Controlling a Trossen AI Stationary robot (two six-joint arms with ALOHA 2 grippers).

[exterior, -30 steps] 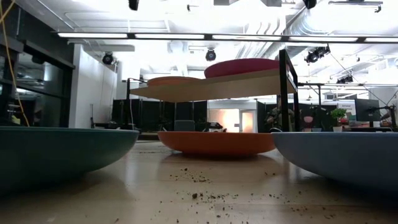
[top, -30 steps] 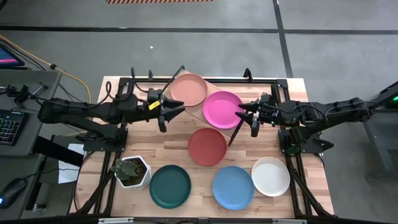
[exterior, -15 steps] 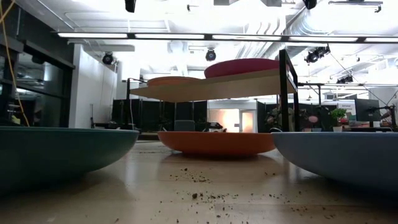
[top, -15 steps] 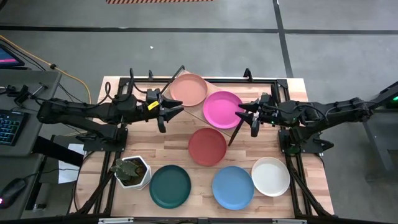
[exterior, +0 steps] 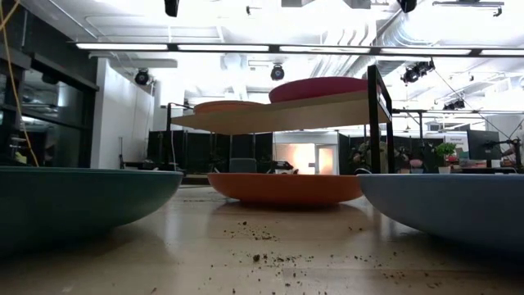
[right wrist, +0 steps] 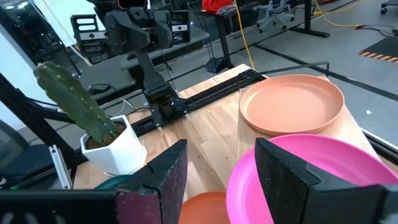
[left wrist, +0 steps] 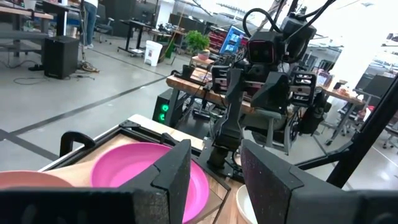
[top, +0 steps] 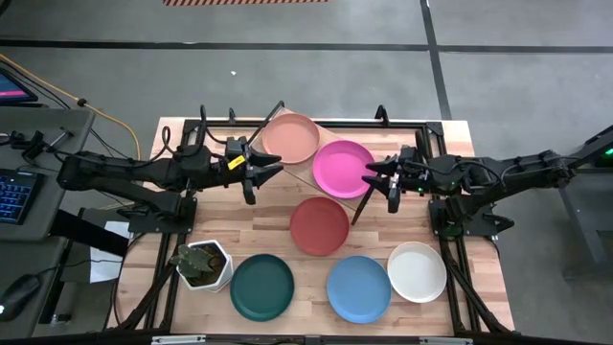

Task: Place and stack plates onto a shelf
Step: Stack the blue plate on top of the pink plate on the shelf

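The left claw hovered with its fingers apart, holding nothing, just left of the shelf and near the peach plate. The right claw faced it from the other side, fingers likewise apart and empty, at the right rim of the magenta plate.

Two plates lay side by side on the shelf, which stood slantwise at the far middle of the tabletop: the peach one toward the far left, the magenta one just to its right. In the low view the shelf board sat raised on black wire legs with both plates on top.

Four more plates lay on the tabletop, making six in all. The red plate lay just near of the shelf. Along the near edge ran the dark green plate, the blue plate and the white plate, left to right. One white hexagonal pot holding a cactus stood left of the green plate.

No readable writing or brand showed on any plate or on the shelf.
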